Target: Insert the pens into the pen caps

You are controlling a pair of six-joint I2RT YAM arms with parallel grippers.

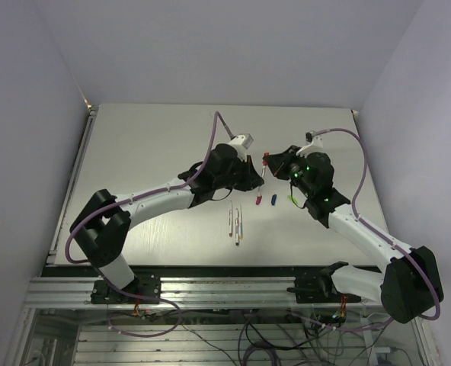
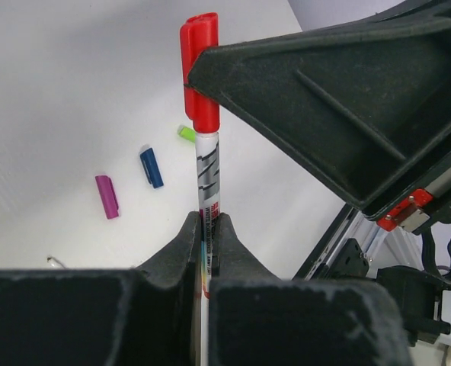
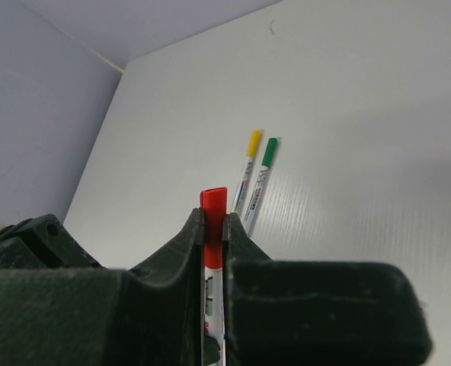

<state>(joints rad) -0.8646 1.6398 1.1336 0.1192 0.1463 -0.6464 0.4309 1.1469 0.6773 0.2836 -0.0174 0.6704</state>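
Note:
One whitish pen (image 2: pixel 208 171) with a red cap (image 2: pixel 200 69) on its end is held between both grippers above the table's middle (image 1: pixel 264 168). My left gripper (image 2: pixel 206 221) is shut on the pen's barrel. My right gripper (image 3: pixel 212 217) is shut on the red cap (image 3: pixel 212 200), with the barrel running down between its fingers. In the top view the left gripper (image 1: pixel 256 178) and right gripper (image 1: pixel 276 163) meet tip to tip. A purple cap (image 2: pixel 107 196), a blue cap (image 2: pixel 151 167) and a light green cap (image 2: pixel 186 133) lie loose on the table.
Two pens lie side by side on the table (image 1: pixel 236 223), one with a yellow cap (image 3: pixel 251 142) and one with a green cap (image 3: pixel 269 151). The loose caps lie just below the grippers (image 1: pixel 273 200). The table's metal rail (image 1: pixel 210 284) runs along the near edge.

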